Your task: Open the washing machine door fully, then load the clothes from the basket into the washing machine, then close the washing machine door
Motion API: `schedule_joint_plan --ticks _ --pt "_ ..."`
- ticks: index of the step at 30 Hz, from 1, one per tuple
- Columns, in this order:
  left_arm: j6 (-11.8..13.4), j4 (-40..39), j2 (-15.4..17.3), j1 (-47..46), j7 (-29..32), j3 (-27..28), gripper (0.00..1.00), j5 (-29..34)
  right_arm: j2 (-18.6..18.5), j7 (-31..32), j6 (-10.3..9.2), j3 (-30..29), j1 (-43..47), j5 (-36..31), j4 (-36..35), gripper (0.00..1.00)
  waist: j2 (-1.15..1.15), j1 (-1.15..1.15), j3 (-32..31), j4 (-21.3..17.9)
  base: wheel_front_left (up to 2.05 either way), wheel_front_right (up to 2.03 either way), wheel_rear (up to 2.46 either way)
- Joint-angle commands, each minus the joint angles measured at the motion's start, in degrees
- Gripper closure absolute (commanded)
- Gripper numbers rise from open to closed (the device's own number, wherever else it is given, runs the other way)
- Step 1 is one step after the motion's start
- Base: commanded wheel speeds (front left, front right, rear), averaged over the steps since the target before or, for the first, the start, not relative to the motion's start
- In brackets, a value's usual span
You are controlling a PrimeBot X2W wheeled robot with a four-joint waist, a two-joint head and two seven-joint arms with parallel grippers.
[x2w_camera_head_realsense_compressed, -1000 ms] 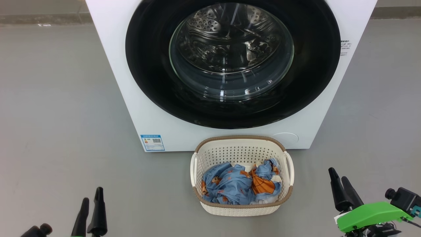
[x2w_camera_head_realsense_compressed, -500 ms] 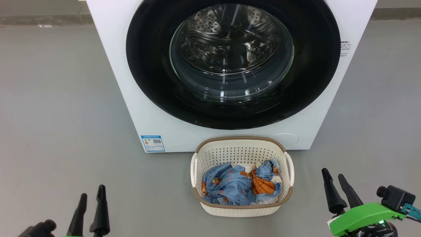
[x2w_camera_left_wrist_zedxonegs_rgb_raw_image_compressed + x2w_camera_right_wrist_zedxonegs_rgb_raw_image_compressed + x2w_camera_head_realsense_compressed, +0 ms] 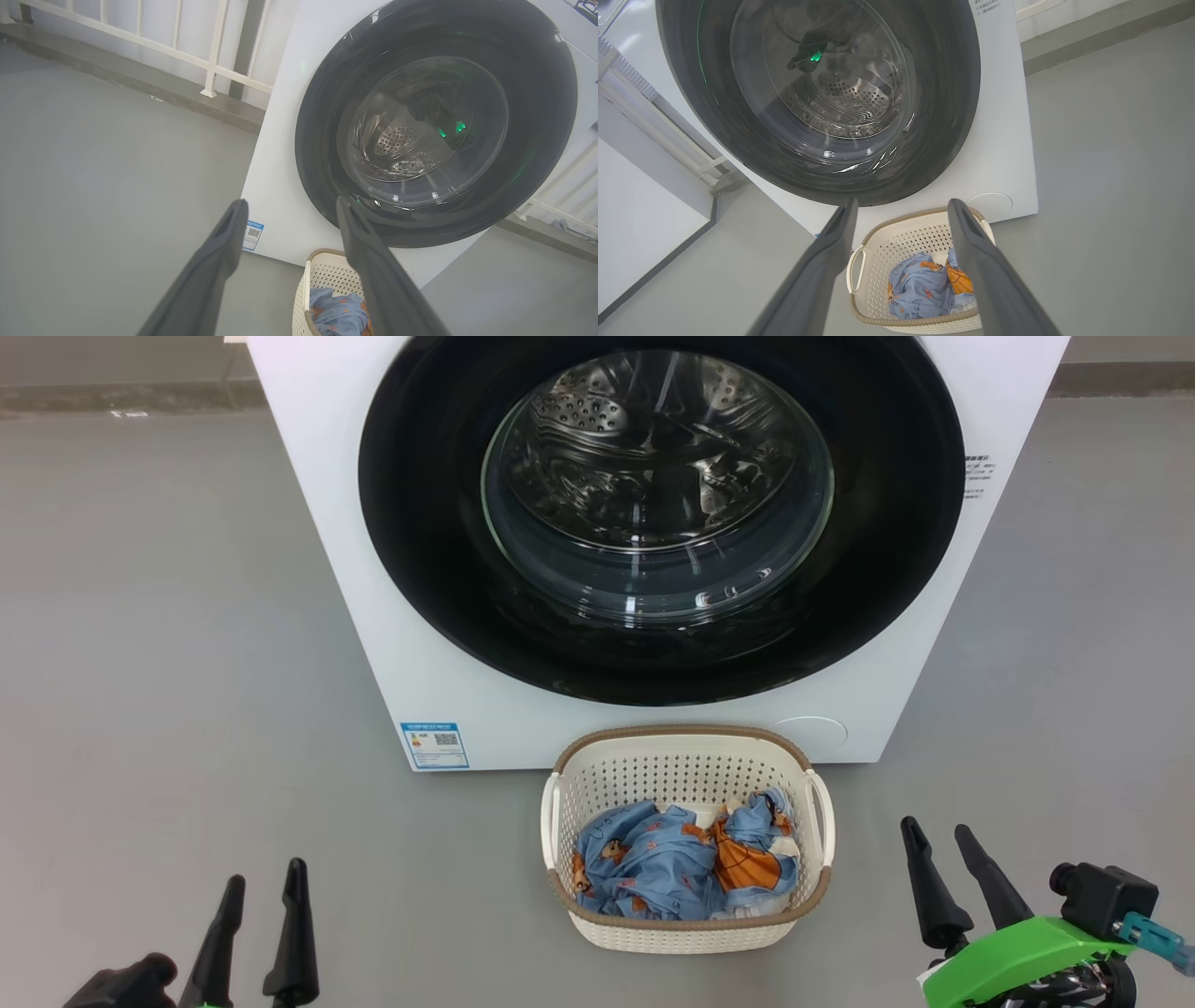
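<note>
The washing machine [image 3: 509, 733] is standing on the grey floor [image 3: 187, 663], toward its far edge. The washing machine door [image 3: 658, 499] is lying shut, with its glossy black rim sitting flush against the white front and the steel drum [image 3: 644, 429] showing through the glass. The basket [image 3: 681, 773] is sitting on the floor just in front of the machine, below the door's lower edge and to the right of the blue label [image 3: 433, 743]. The clothes [image 3: 667, 877] are lying bundled inside it.

The left gripper [image 3: 265, 875] is hovering over the near-left part of the floor, well apart from the basket, its jaws spread and holding nothing. The right gripper [image 3: 934, 826] is hovering over the near-right part, closer to the basket's right handle but not touching it, its jaws likewise spread and empty.

By the look of it, opening the door is the step in hand, and it is not yet begun. The next move is calling for one arm to rise to the black rim and catch a handle or recess there. No such grip is showing plainly, so which side to pull from cannot be told. The pull will likely need to follow the hinge's arc and carry the door wide, with the arm keeping clear of the basket below.
</note>
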Motion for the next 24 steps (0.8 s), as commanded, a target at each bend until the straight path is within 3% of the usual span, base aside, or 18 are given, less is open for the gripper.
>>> schedule_joint_plan --ticks 1,24 --pt "0.0 -1.8 1.3 -2.1 -1.0 1.2 0.0 1.8 -1.0 -1.0 0.27 1.3 -2.8 -2.0 -1.1 0.0 0.0 0.0 0.0 0.0 0.0 0.0 0.0" --pt "0.0 -1.1 2.9 -2.1 -4.8 1.9 0.0 15.1 -1.0 -4.9 0.33 2.6 -2.3 -15.2 -0.9 0.0 0.0 0.0 0.3 -0.8 0.0 0.0 0.0"
